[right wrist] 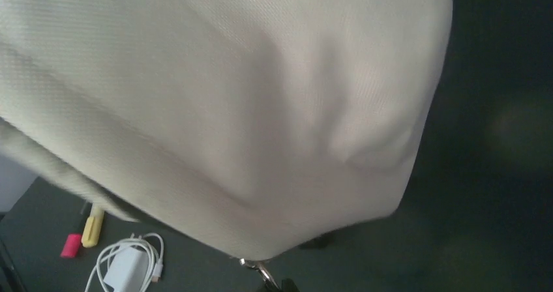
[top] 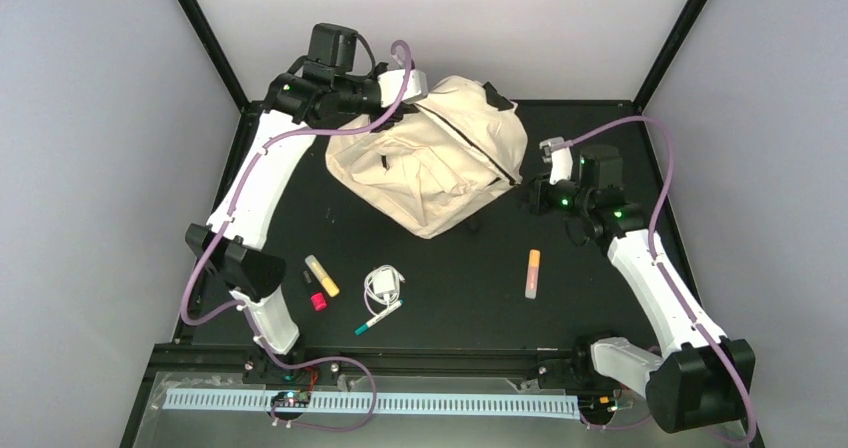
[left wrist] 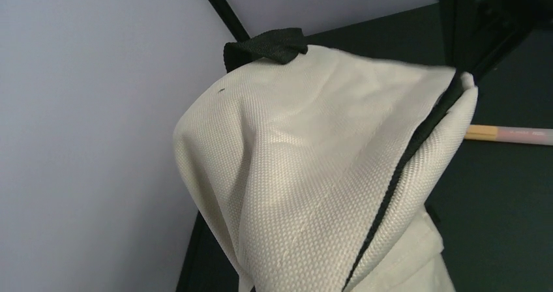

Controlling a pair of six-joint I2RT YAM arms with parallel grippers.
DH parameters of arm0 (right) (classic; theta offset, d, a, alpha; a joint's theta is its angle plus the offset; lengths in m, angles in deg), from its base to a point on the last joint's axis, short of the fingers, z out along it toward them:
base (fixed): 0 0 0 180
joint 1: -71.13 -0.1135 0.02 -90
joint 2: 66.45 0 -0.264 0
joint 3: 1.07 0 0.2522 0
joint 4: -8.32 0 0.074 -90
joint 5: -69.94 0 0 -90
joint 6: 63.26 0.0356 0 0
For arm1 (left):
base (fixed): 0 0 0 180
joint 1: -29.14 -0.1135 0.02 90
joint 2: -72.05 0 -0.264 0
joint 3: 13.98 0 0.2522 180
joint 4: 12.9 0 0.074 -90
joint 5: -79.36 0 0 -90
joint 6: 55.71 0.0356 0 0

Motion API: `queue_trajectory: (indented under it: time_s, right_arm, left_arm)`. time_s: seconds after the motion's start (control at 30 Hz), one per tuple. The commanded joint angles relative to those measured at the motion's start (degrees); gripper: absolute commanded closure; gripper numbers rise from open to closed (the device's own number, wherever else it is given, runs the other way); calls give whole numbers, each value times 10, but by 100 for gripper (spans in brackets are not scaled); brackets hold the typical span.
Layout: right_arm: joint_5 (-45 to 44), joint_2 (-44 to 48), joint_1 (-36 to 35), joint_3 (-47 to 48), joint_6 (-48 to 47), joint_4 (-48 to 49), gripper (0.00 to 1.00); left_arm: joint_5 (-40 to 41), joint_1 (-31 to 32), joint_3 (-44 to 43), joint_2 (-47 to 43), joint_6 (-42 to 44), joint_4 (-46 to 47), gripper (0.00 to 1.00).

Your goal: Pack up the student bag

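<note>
The student bag, a large cream fabric backpack with dark zipper lines, sits at the back middle of the black table. My left gripper is at the bag's top left corner and holds the fabric up. In the left wrist view the bag fills the middle of the frame and hides the fingers. My right gripper is at the bag's right edge, by the end of the zipper. In the right wrist view the bag hangs over the frame, with a metal zipper pull at the bottom where the hidden jaws are.
An orange highlighter lies right of centre. A yellow highlighter, a red cap, a white charger with cable and a green-tipped marker lie in front of the bag. Frame posts stand at the back corners.
</note>
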State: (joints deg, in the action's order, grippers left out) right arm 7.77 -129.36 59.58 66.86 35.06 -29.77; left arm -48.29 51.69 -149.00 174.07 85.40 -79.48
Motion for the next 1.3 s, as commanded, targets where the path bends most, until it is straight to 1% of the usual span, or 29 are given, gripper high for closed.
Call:
queue_trajectory:
  time_s: [0.0, 0.07, 0.13, 0.2, 0.3, 0.33, 0.37, 0.43, 0.47, 0.5, 0.53, 0.6, 0.7, 0.77, 0.87, 1.03, 1.1, 1.13, 1.17, 1.2, 1.23, 1.27]
  right_arm:
    - [43, -12, 32, -64, 46, 61, 99]
    - [56, -26, 36, -73, 56, 78, 99]
    - [71, -42, 35, -59, 55, 78, 99]
    - [79, -52, 36, -33, 54, 70, 99]
    - [77, -49, 35, 26, 43, 45, 99]
    - [76, -48, 35, 52, 38, 36, 99]
    - [74, -49, 34, 79, 35, 22, 99]
    - [75, -56, 32, 141, 28, -1, 99]
    - [78, -61, 29, 167, 28, -8, 99]
    - [83, -69, 24, 192, 29, -10, 99]
    - [89, -78, 16, 213, 31, -12, 99]
    - [92, -104, -8, 258, 25, -29, 99]
    - [78, -144, -54, 326, 0, -65, 99]
    - [78, -164, -77, 361, -10, -80, 99]
    - [72, -190, -99, 403, -25, -102, 99]
    - [70, -192, -110, 397, -37, -106, 99]
    - [71, -188, -114, 390, -43, -109, 99]
    - [72, -185, -114, 386, -44, -110, 99]
    - [75, -181, -114, 380, -44, -108, 99]
    - [77, -176, -115, 373, -44, -105, 99]
    - [77, -171, -115, 364, -44, -101, 99]
    - [73, -164, -115, 355, -44, -100, 99]
  left_arm:
    - [-24, -26, 5, -48, -19, -10, 98]
    - [-28, -32, 22, -58, -18, -8, 98]
    - [-31, -38, 46, -69, -15, -8, 98]
    - [-32, -40, 74, -80, -2, -14, 99]
    - [-43, -40, 118, -97, 43, -34, 98]
    - [-45, -39, 125, -103, 57, -40, 92]
    - [-48, -39, 127, -108, 68, -44, 78]
    - [-51, -38, 115, -112, 85, -57, 30]
    - [-51, -36, 102, -111, 96, -69, 12]
    - [-49, -32, 87, -109, 111, -84, 3]
    - [-46, -28, 68, -108, 144, -102, 1]
    - [-39, -15, 27, -101, 171, -122, 1]
    - [-11, 24, -47, -81, 154, -116, 1]
    - [4, 52, -70, -72, 152, -111, 1]
    - [33, 86, -62, -54, 133, -93, 1]
    - [100, 100, -51, 3, 98, -75, 1]
    - [144, 100, -50, 23, 55, -29, 1]
    - [160, 100, -51, 31, 35, 3, 1]
    - [167, 100, -52, 37, 22, 17, 2]
    - [164, 100, -53, 41, 19, 22, 8]
    - [152, 100, -52, 41, 20, 21, 21]
    - [137, 100, -52, 39, 20, 17, 38]
